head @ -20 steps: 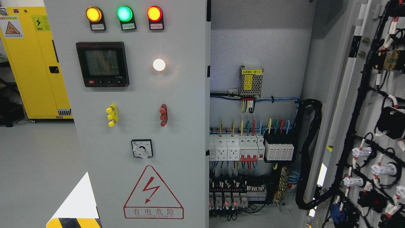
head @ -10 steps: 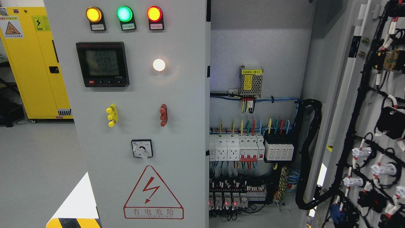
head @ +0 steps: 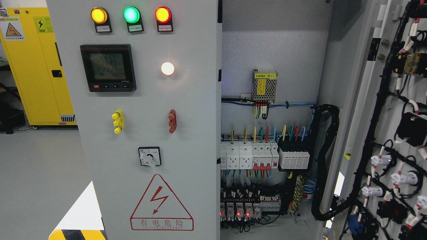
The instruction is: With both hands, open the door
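right door (head: pixel 393 110) swung wide open, wiring (head: pixel 263 156) exposed. left door (head: pixel 146 116) closed, four lamps (head: pixel 131 15) lit. neither robot hand in view, so grip state can't tell.

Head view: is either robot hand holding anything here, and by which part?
It cannot be told: no robot hand shows. The right door stands open, untouched in view.

Matt grey painted-metal door (head: pixel 186 100)
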{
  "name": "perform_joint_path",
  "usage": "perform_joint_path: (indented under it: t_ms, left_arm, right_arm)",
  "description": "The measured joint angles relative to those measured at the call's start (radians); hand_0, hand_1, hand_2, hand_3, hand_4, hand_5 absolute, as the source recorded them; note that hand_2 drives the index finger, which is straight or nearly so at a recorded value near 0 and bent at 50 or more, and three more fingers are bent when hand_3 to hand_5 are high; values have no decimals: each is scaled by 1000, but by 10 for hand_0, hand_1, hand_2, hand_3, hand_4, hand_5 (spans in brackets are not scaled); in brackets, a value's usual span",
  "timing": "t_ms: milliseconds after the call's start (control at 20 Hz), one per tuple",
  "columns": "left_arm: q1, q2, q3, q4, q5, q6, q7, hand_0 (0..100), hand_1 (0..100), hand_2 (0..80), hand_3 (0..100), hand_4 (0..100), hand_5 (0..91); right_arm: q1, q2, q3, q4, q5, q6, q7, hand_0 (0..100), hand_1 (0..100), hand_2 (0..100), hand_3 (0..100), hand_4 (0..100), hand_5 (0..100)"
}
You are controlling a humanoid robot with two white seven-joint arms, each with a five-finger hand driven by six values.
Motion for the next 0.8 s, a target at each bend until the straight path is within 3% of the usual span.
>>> perform_joint_path:
  t_ms: [350, 801]
  left_arm:
    - [-6, -1, 1, 2, 0, 0, 0, 0, 0, 0, 0, 0, 0]
    - [-8, -2, 2, 4, 0, -80, -1, 0, 0, 0, 0, 0, 0]
  right_arm:
    - [67, -32, 52, -374, 0, -18, -5, 211, 110, 0, 0, 0, 0]
    - [26, -48, 87, -652, 0, -211, -6, 211, 110, 0, 0, 0, 0]
